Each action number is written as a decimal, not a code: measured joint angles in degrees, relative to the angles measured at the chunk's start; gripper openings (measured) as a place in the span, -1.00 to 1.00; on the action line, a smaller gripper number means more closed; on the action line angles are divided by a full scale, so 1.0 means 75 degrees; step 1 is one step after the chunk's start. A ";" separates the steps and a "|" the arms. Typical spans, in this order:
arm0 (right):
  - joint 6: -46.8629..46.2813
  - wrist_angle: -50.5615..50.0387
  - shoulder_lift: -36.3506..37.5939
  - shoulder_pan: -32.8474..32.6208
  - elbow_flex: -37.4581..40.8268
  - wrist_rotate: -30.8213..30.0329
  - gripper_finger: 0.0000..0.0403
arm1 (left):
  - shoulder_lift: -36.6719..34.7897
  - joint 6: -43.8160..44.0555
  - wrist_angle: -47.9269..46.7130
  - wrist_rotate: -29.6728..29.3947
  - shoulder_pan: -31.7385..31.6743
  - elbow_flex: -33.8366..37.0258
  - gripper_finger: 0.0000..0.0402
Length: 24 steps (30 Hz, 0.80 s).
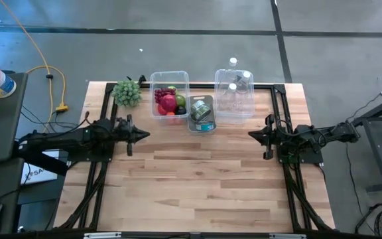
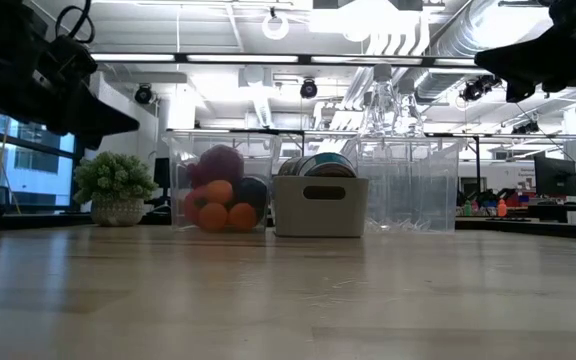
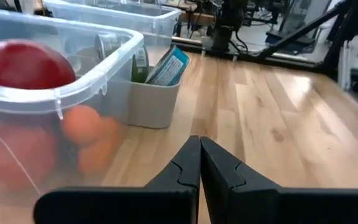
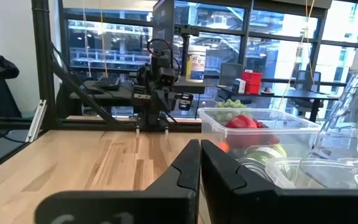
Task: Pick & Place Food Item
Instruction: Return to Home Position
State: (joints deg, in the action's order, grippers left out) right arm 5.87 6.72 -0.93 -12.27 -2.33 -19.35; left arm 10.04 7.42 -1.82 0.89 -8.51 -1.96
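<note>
Evidently only the homing step is in hand: the pomegranate (image 1: pixel 168 103) lies in the left transparent bin (image 1: pixel 169 75) at 12 o'clock on the table (image 1: pixel 197 186). My left pincer (image 1: pixel 146 135) at 9 o'clock and my right pincer (image 1: pixel 251 135) at 3 o'clock are pressed closed on nothing, well apart. Next move, I judge: settle both arms at rest, clear of the bins.
</note>
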 joint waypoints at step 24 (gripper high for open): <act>0.0000 -0.0012 -0.0003 0.0000 -0.0003 -0.0003 -0.98 | 0.0111 -0.0015 0.0859 -0.0234 0.0000 0.0006 -1.00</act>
State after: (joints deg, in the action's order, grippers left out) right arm 5.87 6.63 -0.95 -12.27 -2.35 -19.38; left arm 10.87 7.31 4.62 -0.86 -8.51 -1.91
